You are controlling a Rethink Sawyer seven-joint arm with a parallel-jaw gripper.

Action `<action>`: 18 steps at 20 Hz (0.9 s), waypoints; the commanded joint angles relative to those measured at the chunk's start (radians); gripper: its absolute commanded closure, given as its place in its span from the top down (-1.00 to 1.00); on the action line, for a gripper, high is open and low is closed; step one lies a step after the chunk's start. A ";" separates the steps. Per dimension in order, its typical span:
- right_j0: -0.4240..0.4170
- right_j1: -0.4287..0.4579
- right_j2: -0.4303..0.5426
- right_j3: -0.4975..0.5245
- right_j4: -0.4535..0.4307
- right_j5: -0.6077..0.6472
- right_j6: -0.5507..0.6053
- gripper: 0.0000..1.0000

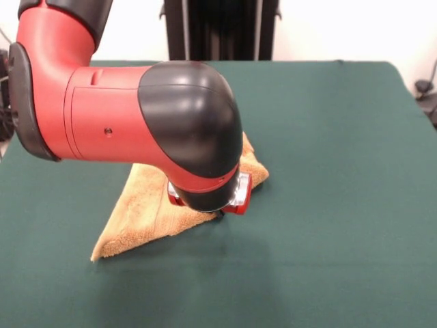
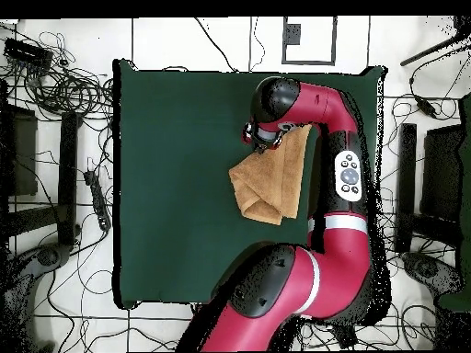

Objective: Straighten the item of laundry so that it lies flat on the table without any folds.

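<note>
The item of laundry point(image 1: 140, 215) is a golden-orange towel lying folded into a rough triangle on the dark green table point(image 1: 341, 171). One pointed corner reaches toward the front left. My gripper point(image 1: 232, 201) is down at the towel's front right edge, mostly hidden behind the arm's black and red wrist. Its state does not show. In the overhead view the towel point(image 2: 271, 184) lies folded over itself right of the table's point(image 2: 175, 184) middle, with the gripper point(image 2: 259, 138) at its upper left edge.
The red arm point(image 2: 345, 165) reaches over the table's right side in the overhead view. Cables point(image 2: 64, 87) and black stands ring the table on the floor. A black stand point(image 1: 222, 31) rises behind the table's far edge.
</note>
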 commanded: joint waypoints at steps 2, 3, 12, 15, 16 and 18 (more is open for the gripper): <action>0.033 0.210 0.067 0.068 -0.050 -0.169 -0.353 -1.00; 0.035 0.212 0.069 0.059 -0.045 -0.146 -0.351 -1.00; 0.037 0.232 0.094 -0.040 0.031 0.084 -0.339 -1.00; 0.040 0.239 0.096 -0.063 0.049 0.118 -0.333 -1.00; 0.042 0.242 0.096 -0.074 0.051 0.131 -0.334 -1.00; 0.048 0.246 0.095 -0.087 0.057 0.146 -0.328 -1.00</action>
